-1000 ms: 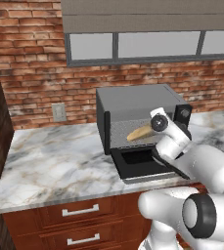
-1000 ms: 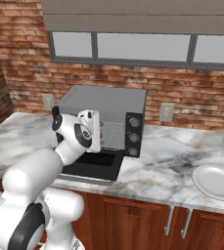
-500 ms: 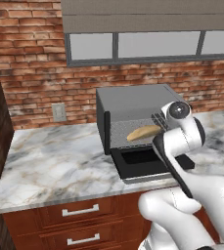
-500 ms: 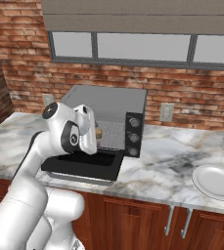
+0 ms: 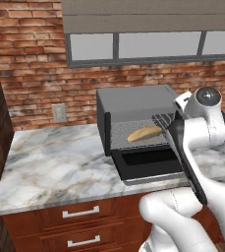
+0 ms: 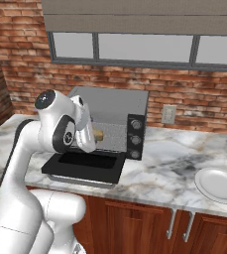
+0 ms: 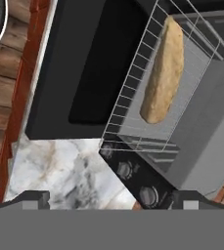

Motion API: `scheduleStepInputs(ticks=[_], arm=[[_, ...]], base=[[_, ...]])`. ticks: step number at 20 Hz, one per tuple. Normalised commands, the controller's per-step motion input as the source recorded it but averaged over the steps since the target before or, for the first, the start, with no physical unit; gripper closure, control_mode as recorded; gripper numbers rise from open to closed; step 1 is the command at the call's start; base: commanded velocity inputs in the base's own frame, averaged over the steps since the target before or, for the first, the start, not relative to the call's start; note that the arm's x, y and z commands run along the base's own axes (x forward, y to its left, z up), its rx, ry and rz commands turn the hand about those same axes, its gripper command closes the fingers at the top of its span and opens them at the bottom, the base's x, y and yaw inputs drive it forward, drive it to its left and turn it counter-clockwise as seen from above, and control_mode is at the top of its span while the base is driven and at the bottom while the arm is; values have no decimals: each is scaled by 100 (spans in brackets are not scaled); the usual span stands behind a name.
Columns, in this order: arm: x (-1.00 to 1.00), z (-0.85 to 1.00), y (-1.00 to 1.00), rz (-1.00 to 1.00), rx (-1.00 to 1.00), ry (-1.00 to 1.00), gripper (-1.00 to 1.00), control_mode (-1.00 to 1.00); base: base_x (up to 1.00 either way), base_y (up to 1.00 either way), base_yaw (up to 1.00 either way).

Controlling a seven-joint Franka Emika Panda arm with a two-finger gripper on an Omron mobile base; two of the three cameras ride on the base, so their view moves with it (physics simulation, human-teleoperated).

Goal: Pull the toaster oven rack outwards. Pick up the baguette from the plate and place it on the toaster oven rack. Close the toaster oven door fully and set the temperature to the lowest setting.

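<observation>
Pincer (image 7: pixel 108 195): spread wide, empty, above marble worktop (image 5: pixel 50 157) | black drop-down door (image 5: pixel 148 165): lay open | tan baguette (image 5: pixel 144 133): rested on pulled-out silver wire rack (image 5: pixel 138 139) | step: placing done, judged; next: lift door shut.

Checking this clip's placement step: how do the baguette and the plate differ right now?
The baguette is tan and elongated, lying on the toaster oven rack; the plate is white and round, sitting bare on the marble counter right of the toaster oven. Both rest flat, untouched.
</observation>
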Motion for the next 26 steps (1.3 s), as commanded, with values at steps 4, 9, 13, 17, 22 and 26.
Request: scheduleStepInputs(ticks=[4,9,13,17,22,26], arm=[[-2,0,23,-3,0,-1,-100,-100],[0,0,14,-57,15,-6,-100,-100],[0,0,3,-82,26,-21,-100,-100],[0,0,0,-84,33,-24,-100,-100],[-7,0,0,-74,48,-23,-100,-100],[-10,0,0,-72,53,-26,-100,-100]], base=[[0,0,0],[0,0,0],[0,0,0],[0,0,0],[0,0,0],[0,0,0]])
